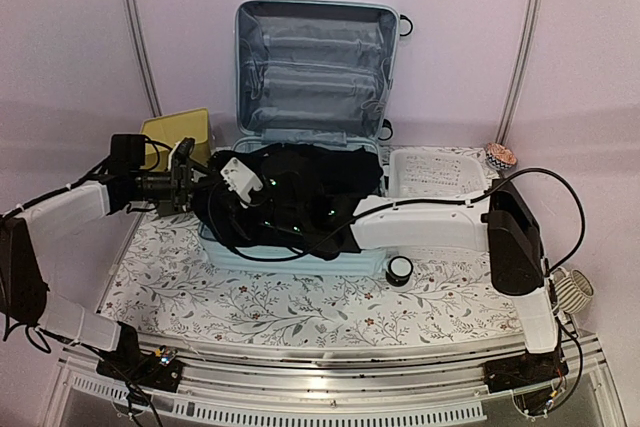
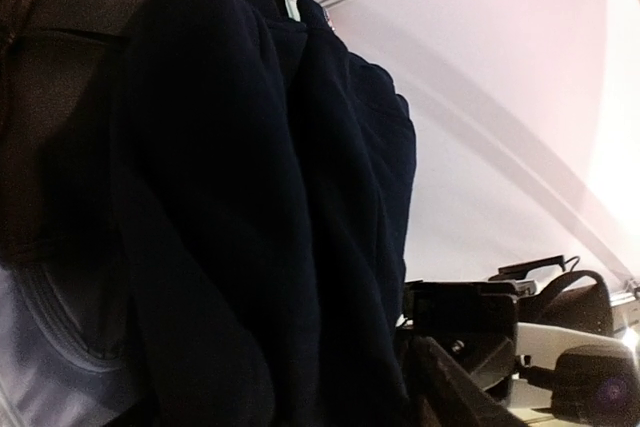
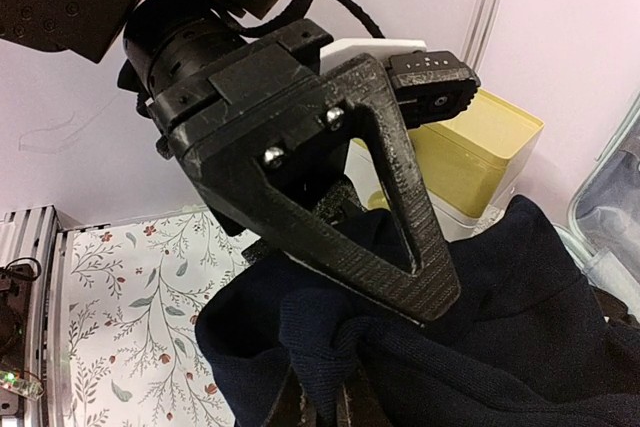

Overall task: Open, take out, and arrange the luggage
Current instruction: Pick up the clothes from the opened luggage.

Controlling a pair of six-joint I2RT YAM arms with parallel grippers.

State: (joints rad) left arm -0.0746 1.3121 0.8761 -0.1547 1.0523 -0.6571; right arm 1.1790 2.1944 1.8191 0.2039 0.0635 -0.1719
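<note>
The luggage (image 1: 312,57) lies open at the back centre of the table (image 1: 250,307), lid upright, its lower shell largely hidden under a navy garment (image 1: 310,192) that the right gripper (image 3: 325,409) pinches tightly, while cloth blocks the view of the left gripper (image 1: 188,177), seemingly just beside the case's left edge, so I cannot tell its spread.

No text, label, brand or number could be read anywhere. The dotted marks on the white basket (image 1: 402,161), right of the luggage (image 1: 315,57), were too small to make out.
</note>
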